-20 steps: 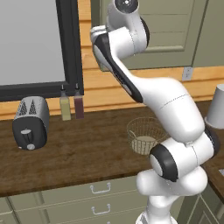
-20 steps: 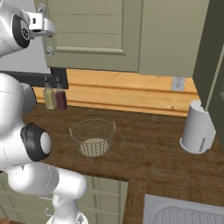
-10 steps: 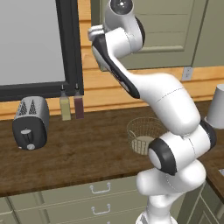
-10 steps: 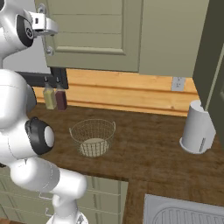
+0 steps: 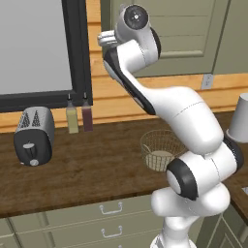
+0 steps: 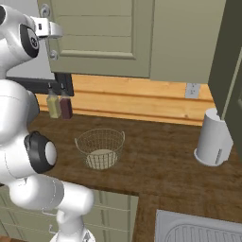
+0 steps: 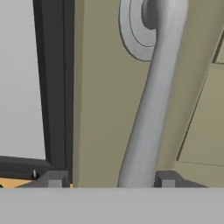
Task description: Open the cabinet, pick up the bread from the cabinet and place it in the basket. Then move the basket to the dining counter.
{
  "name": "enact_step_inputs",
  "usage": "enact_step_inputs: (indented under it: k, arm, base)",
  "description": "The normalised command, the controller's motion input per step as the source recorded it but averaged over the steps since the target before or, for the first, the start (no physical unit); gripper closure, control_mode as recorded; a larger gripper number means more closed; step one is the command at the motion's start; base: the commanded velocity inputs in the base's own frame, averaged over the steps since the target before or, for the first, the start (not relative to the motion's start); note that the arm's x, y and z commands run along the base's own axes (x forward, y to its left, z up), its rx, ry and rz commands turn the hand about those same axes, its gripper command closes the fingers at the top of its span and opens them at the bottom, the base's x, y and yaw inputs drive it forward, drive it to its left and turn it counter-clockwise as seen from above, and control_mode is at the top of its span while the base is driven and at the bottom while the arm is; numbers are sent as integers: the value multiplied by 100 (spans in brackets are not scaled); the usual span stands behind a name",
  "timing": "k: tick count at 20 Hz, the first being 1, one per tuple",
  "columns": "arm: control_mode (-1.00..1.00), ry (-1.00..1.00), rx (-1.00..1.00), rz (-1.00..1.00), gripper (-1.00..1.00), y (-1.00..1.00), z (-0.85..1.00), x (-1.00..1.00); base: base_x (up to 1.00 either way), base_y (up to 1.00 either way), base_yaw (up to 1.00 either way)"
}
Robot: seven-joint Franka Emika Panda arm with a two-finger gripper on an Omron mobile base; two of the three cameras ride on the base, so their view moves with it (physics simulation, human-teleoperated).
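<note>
1. Left base view: the gripper [image 5: 105, 38] is raised to the left edge of the cabinet [image 5: 193, 38]. The basket [image 5: 162, 149] stands on the worktop [image 5: 92, 164] well below the fingers, with the toaster [image 5: 33, 134] and two bottles [image 5: 80, 118] off to the left.

2. Right base view: the gripper [image 6: 47, 29] sits at the handle [image 6: 48, 33] on the closed cabinet door [image 6: 101, 35]. The basket [image 6: 100, 148] lies far below it; a white paper towel roll stands well to the right.

3. Hand view: the two fingertips [image 7: 53, 178] stand apart with the silver handle [image 7: 151, 109] between them, not clearly touching either. The dark window frame [image 7: 54, 83] lies beyond the left fingertip.
</note>
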Motion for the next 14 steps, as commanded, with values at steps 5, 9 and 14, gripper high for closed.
enact_step_inputs:
  k: [5, 9, 14]
  arm:
    - [-100, 0, 0, 0, 100, 0, 0, 5]
    - [-100, 0, 3, 0, 100, -17, -3, -80]
    - [-100, 0, 16, 0, 100, -57, -8, -100]
  base:
    - [0, 0, 0]
    - [0, 0, 0]
    - [0, 0, 0]
